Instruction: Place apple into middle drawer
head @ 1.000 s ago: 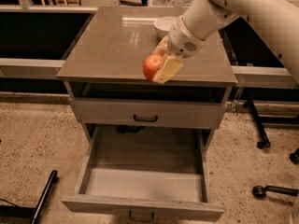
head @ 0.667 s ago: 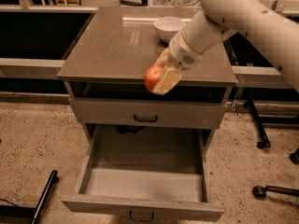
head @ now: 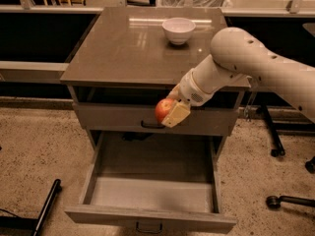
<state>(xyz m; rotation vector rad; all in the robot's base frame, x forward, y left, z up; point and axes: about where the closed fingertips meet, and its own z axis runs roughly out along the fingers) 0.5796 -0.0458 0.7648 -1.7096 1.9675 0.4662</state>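
The apple [head: 163, 110] is round, orange-red and shiny. My gripper [head: 170, 112] is shut on it, with a tan finger [head: 176, 114] across its right side. It hangs in front of the closed upper drawer front [head: 118, 118], above the back of the middle drawer [head: 147, 193]. That drawer is pulled wide open, showing its flat grey base, with a small dark handle [head: 149, 227] on its front. My white arm [head: 246, 63] reaches in from the right.
A white bowl [head: 178, 30] stands at the back of the cabinet top [head: 123, 48]. Chair legs and castors [head: 275, 146] stand to the right. A dark bar [head: 47, 208] lies on the floor at lower left.
My gripper has carried the apple down and toward the front, from above the cabinet top's front edge to in front of the upper drawer, over the open drawer.
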